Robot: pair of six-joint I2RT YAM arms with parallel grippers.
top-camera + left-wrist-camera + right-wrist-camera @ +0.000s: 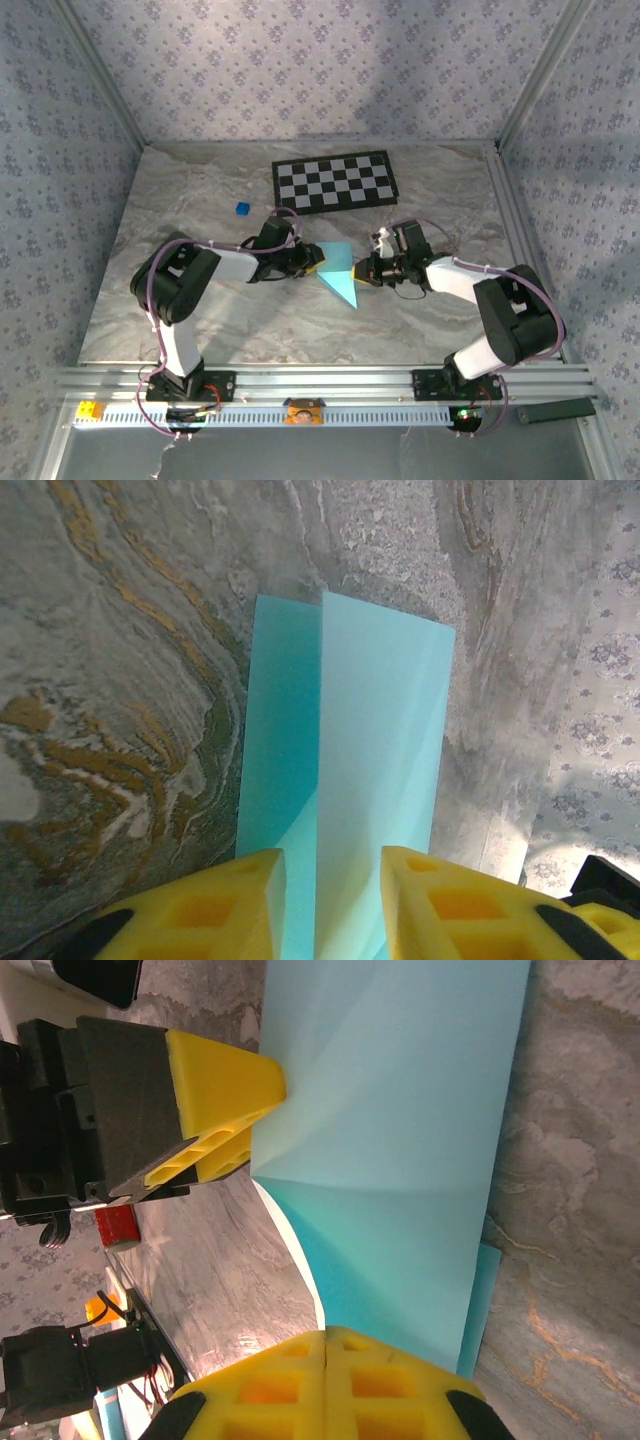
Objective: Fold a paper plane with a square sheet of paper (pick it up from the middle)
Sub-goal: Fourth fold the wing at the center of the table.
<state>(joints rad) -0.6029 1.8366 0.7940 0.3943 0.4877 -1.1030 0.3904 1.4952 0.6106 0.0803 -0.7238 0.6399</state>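
Observation:
The square sheet of paper [340, 280] is light blue, folded and creased, and lies between my two grippers at the table's middle. In the left wrist view the paper [380, 730] runs away from the camera, with a raised fold edge down its centre. My left gripper [332, 865] straddles that fold, open, with a gap on each side of the paper. My right gripper [327, 1338] is shut on the near edge of the paper [400, 1160], which bows upward from the table. From above, the left gripper [316, 264] and the right gripper [362, 272] face each other across the sheet.
A black-and-white checkerboard [333, 182] lies flat at the back of the table. A tiny dark-blue cube [242, 209] sits to its left. Metal frame posts and patterned walls close in the sides, and an aluminium rail [320, 380] runs along the near edge.

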